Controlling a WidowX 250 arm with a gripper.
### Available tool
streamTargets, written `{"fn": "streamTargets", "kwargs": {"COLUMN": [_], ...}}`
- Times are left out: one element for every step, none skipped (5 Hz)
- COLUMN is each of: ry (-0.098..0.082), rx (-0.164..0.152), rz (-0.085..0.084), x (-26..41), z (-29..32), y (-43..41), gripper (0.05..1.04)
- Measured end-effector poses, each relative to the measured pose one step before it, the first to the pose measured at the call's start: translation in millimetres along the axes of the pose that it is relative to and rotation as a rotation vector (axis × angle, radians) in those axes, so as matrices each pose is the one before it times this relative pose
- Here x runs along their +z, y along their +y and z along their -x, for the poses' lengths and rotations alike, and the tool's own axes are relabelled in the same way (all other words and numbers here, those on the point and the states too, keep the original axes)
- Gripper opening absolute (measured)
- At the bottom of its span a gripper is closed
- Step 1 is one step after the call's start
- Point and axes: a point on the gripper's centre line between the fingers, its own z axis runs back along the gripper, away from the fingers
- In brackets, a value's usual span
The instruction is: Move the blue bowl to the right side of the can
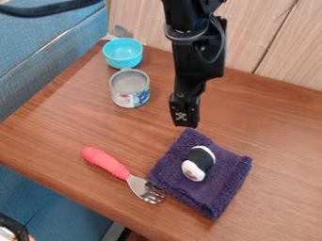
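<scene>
The black gripper point(184, 113) hangs pointing down over the middle of the table, right of the can and just above the back corner of a purple cloth. The blue bowl point(123, 52) stands upright near the table's back left corner, apart from the gripper. In front of the bowl is the open-topped can point(130, 88), silver with a blue, white and red label; it stands close to the bowl.
A folded purple cloth point(228, 180) lies at the front, with a white and black sushi-like toy point(198, 163) on it. Left of it rests a fork point(105, 162) with a red handle. The wooden table point(56, 127) meets a wood-panelled wall behind and blue upholstery at left.
</scene>
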Motion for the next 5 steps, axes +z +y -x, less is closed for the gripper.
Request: {"fn": "streamTargets", "kwargs": {"ry": [0.0134, 0.0438, 0.0095, 0.0043, 0.0383], "rx": [0.0011, 0.0529, 0.0697, 0.0455, 0.0416], "rz": [0.0275, 0.0154, 0.0086, -0.0164, -0.0005], "x": [-6.94, -5.75, -4.26, 5.71, -1.09], "z": [1.88, 23.96, 20.35, 15.58, 22.18], "y": [-2.25, 21.23, 26.63, 25.87, 28.32], "gripper": [1.001, 1.001, 1.001, 1.001, 1.001]}}
